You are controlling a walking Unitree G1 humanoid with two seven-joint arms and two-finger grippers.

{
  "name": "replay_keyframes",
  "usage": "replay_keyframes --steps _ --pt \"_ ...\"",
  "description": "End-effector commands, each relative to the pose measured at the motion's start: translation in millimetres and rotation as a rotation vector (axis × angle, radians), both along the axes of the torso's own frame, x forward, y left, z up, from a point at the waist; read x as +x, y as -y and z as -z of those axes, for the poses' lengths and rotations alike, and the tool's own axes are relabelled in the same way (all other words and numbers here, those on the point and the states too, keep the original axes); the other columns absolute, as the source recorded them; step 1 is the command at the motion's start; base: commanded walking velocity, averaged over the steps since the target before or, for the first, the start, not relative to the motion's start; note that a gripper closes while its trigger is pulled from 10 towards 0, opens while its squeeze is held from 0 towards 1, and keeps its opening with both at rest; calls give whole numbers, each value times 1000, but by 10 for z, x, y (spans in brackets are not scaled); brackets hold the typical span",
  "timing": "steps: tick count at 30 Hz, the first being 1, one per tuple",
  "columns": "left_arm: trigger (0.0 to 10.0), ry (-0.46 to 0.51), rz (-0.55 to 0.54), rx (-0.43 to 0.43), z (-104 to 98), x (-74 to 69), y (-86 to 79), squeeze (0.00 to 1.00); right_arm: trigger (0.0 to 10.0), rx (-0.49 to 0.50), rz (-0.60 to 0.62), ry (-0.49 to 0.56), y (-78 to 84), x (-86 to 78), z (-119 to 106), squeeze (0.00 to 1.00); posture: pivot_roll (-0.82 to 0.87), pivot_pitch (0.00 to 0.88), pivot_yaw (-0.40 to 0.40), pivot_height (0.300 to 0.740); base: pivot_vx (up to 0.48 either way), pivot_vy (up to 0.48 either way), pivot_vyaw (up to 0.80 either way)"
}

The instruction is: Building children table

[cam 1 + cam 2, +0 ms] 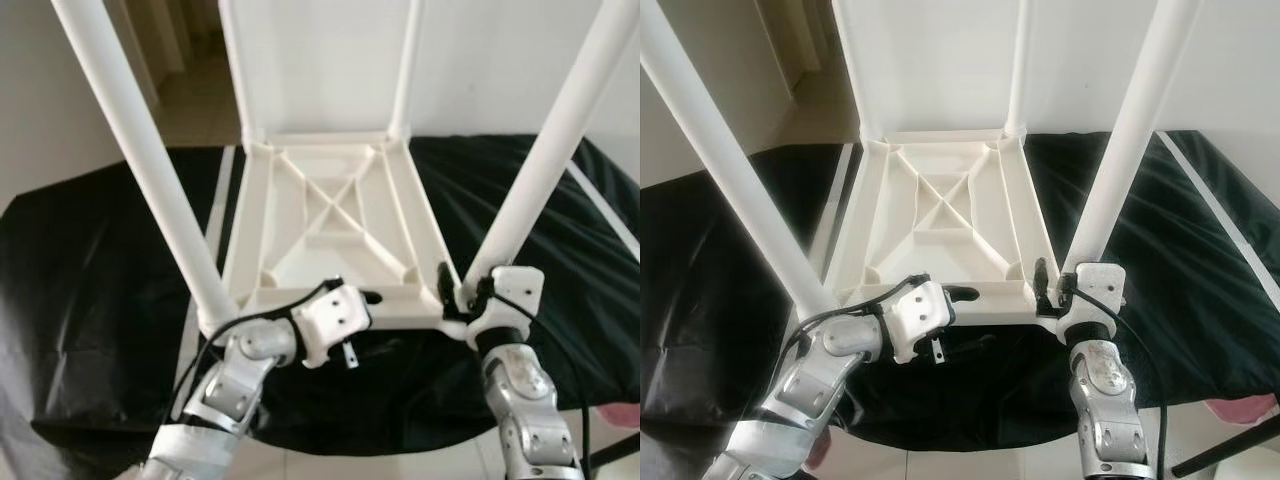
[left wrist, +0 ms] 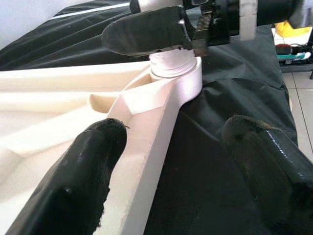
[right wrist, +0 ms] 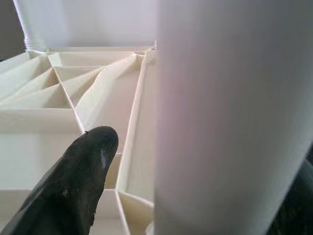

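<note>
Tabletop (image 1: pixel 330 215) is lying upside down on the black cloth (image 1: pixel 90 280), all four legs standing in their corner sockets. My right gripper (image 1: pixel 452 290) is closing its fingers around the near right leg (image 1: pixel 545 150) just above its socket, while my left gripper (image 1: pixel 350 297) is straddling the near rim, spread wide, clamping nothing. I am judging it best to be turning that leg squarely about its own axis, steadying the rim so the top is not sliding.

Two jointed silver arms are seen, each ending in a white housing. Black cables are routed along both wrists. The left hand (image 1: pixel 372 297) and right hand (image 1: pixel 447 283) are fitted with long black fingers (image 2: pixel 73 186).
</note>
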State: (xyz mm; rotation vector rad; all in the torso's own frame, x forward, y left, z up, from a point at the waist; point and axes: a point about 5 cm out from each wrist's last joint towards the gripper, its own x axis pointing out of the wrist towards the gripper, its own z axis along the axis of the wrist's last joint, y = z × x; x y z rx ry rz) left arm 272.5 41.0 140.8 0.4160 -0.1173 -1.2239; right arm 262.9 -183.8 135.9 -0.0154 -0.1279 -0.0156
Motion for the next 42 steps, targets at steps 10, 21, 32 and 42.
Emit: replay_keyframes --steps 10,21,32,42 --pt "10000 0 -62 -68 -83 -11 0 0 10000 -83 -224 1 196 -5 4 0 -87 28 -9 740 0 0 0" --pt "10000 -45 4 -101 -109 -145 14 0 10000 -189 -516 -32 221 138 -56 0 -64 20 -37 740 0 0 0" --pt "10000 -49 11 -84 -115 -164 17 0 0 -271 -646 -112 254 269 3 0 -26 0 -40 740 0 0 0" --pt "10000 -73 23 -58 -94 -220 -50 0 0 -272 -640 -187 423 132 197 0 -17 7 -16 740 0 0 0"
